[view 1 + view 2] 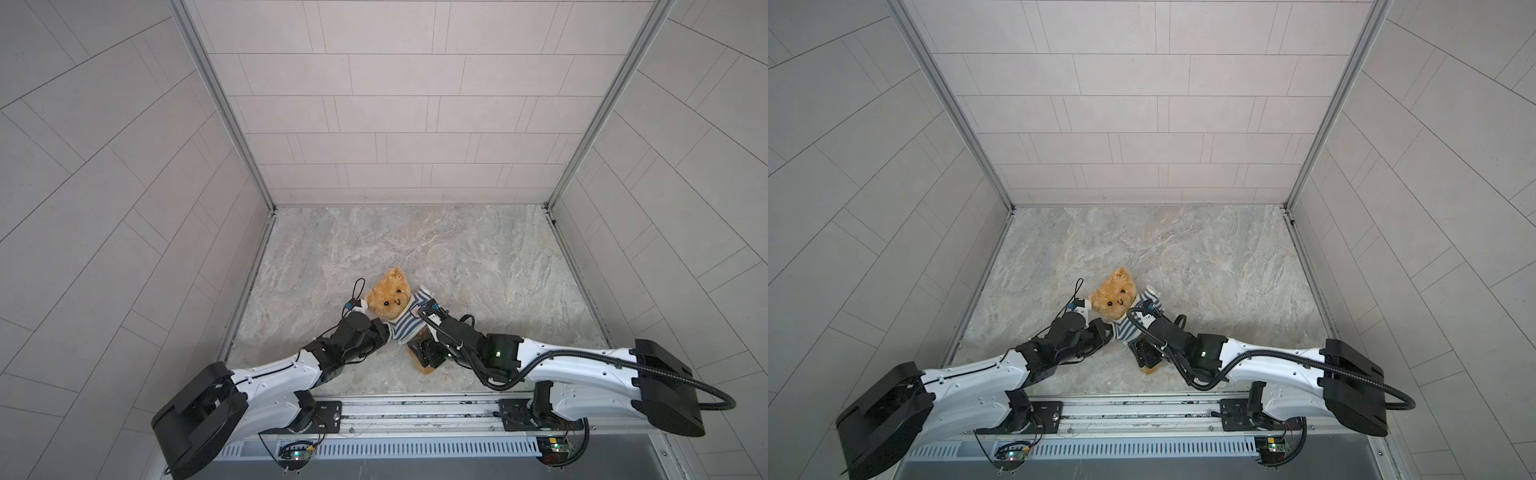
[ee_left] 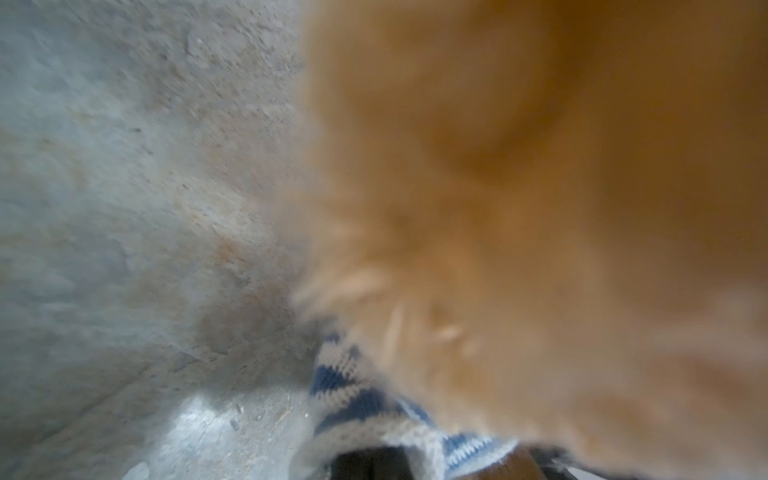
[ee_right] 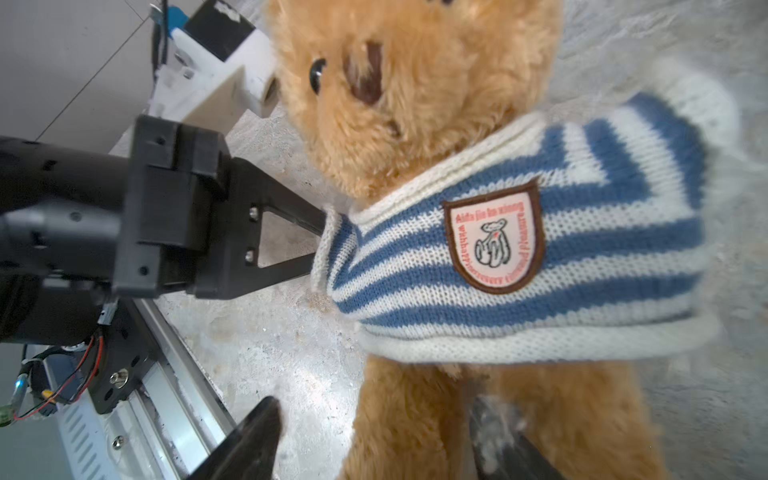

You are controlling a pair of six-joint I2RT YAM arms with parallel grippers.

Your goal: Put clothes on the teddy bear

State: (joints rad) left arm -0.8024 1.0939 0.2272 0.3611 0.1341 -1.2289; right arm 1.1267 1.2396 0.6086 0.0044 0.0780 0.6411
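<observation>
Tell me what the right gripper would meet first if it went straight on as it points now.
Probably the teddy bear: its leg lies between the open jaws of the right gripper; the striped shirt comes after.

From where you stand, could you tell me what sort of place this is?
Probably a robot test booth: tile-look wall panels box in a marble-look tabletop, and the left arm and right arm sit on a metal rail beside bare circuit boards.

In the left wrist view I see the teddy bear (image 2: pixel 540 208) only as an orange blur. At the bear's arm, the shirt (image 3: pixel 498 249) sleeve hides the tips of my left gripper (image 3: pixel 316 241). In both top views my right gripper (image 1: pixel 426 353) covers much of the bear's legs.
</observation>
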